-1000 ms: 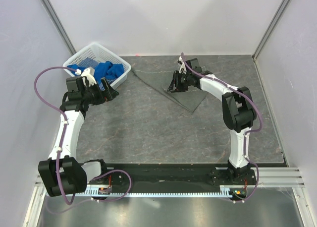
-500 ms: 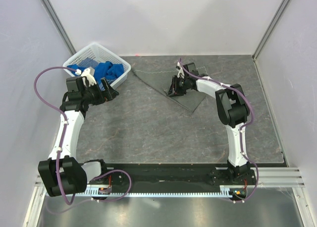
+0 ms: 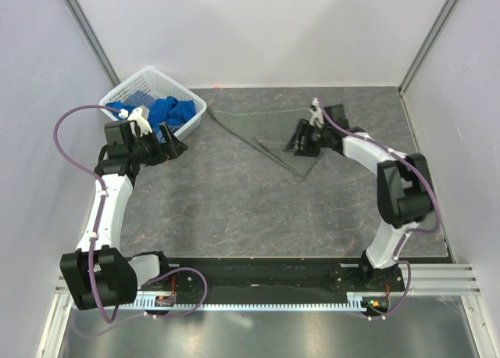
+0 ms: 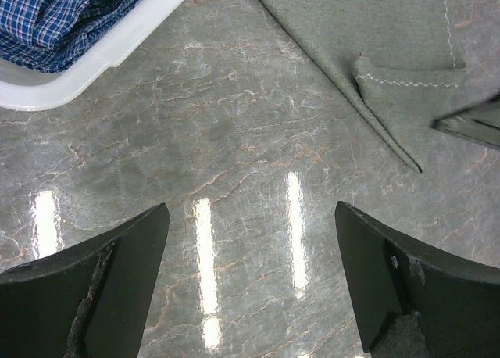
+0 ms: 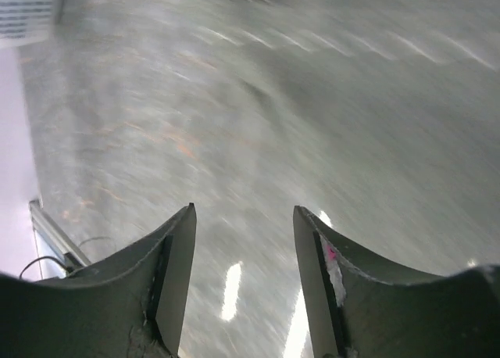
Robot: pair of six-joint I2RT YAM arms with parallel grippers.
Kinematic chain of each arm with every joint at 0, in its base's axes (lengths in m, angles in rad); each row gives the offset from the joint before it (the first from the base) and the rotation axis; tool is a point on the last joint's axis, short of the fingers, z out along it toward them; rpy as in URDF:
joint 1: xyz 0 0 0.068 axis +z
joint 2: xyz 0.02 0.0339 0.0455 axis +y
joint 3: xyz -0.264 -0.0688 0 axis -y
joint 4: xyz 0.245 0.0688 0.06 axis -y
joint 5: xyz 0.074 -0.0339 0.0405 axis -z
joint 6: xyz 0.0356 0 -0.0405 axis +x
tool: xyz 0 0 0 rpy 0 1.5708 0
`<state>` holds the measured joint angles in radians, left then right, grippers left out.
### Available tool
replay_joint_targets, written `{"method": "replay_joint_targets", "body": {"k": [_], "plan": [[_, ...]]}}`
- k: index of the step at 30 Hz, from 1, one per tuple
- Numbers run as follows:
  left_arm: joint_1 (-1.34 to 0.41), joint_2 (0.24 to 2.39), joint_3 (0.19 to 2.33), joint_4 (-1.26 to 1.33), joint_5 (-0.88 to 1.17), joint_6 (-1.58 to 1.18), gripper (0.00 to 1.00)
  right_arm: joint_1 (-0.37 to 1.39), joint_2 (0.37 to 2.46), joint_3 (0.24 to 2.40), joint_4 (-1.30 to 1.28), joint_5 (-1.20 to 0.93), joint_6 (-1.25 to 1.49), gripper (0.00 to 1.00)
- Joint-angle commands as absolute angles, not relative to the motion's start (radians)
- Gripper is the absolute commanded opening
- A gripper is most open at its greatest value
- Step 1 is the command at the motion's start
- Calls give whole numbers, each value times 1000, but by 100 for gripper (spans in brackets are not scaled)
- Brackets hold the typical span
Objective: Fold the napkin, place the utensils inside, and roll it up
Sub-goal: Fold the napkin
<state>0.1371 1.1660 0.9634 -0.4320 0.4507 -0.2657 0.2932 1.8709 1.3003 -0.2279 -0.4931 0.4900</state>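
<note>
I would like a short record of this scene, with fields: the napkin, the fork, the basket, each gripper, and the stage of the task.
napkin: dark grey, lying on the table at its far middle, one corner folded over
fork: not seen in any view
basket: white, at the far left, with blue cloths inside
left gripper: open, empty, over bare table near the basket
right gripper: open, empty, at the right part of the napkin; contact cannot be told
stage: napkin not yet rolled
</note>
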Motion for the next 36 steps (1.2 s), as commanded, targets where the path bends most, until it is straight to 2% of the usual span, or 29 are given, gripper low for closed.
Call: {"method": "replay_joint_targets", "body": {"k": [1,6,14,28,31,32,35,36], "plan": [[133,1158,962,-403,460,-241,94,155,1708,1059,-238,-482,515,60],[132,1163,962,-402,463,-242,94,97,1657,924,-224,-482,517,59],[124,1152,959,-400,460,-238,94,87,1707,890,-109,-476,601,59],[126,1149,960,-400,456,-239,94,89,1836,894,-8,-499,653,42],[126,1150,959,-399,456,-239,94,89,1861,905,-8,-515,644,31],[126,1149,957,-399,456,-239,94,89,1874,908,-8,-520,641,21],[126,1150,959,-400,457,-241,94,77,1878,916,-12,-532,624,0],[123,1149,959,-400,456,-241,94,69,1870,914,-20,-531,618,0]]}}
